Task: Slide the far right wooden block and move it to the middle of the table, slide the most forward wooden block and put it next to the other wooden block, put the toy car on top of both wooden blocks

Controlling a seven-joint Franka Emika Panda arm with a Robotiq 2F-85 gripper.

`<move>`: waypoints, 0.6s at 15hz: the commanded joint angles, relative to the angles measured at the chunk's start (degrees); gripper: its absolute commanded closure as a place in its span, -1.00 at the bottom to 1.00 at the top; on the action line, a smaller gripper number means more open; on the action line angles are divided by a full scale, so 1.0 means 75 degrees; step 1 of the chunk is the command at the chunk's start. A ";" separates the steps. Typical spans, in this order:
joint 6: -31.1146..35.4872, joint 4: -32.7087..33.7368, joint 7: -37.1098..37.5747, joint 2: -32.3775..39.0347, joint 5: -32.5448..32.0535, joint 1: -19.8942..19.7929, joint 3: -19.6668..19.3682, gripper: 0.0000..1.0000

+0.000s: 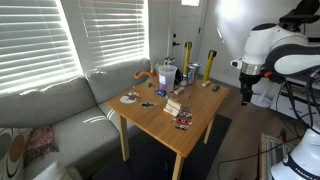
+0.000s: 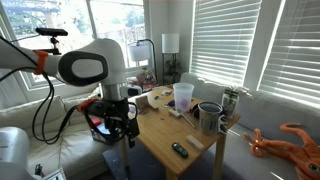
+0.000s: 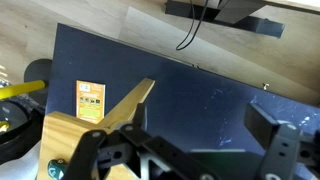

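The honey-coloured table (image 1: 195, 125) shows in both exterior views (image 2: 165, 135). A small pale tan block (image 1: 213, 87) lies near the table edge closest to my arm. A pale tan block (image 1: 175, 106) sits near the middle. The dark toy car (image 1: 183, 121) lies near a front corner, and also shows in an exterior view (image 2: 179, 150). My gripper (image 1: 245, 95) hangs beside the table, off its edge (image 2: 120, 130). In the wrist view the gripper (image 3: 205, 130) is open and empty over a dark blue rug, with a table corner (image 3: 110, 115) at the left.
A clear cup (image 2: 183, 95), a silver mug (image 2: 208, 115), a plate (image 1: 130, 98) and small items stand on the table. An orange octopus toy (image 2: 295, 140) lies on the grey sofa (image 1: 60, 110). Cables hang around the arm's base.
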 commanded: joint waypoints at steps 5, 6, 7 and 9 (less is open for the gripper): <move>-0.0091 0.0302 0.0138 0.0329 0.0191 -0.0006 -0.0328 -1.00; -0.0042 0.0465 0.0124 0.0505 0.0286 -0.0109 -0.0560 -1.00; 0.0023 0.0560 0.0230 0.0570 0.0305 -0.0213 -0.0695 -1.00; 0.0148 0.0788 0.0197 0.0702 0.0437 -0.0322 -0.1089 -1.00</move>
